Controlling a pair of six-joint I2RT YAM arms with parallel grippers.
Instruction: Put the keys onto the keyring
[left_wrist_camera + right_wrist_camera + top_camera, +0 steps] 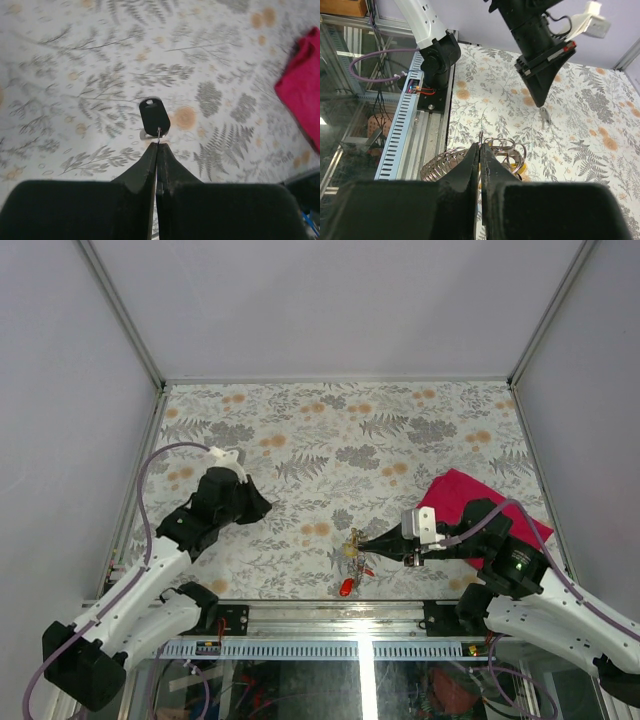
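One black key (154, 116) juts head-outward from the shut left gripper (158, 147), pinched by its thin metal end, left of centre. To the right, near the front edge, the right gripper (480, 148) clamps the keyring (504, 147), probably steadying it for threading. A red key (346, 587) lies just nearer.

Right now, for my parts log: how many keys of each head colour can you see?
black key: 1, in the left gripper
red key: 2
yellow key: 1, by the keyring in the right gripper
Total: 4
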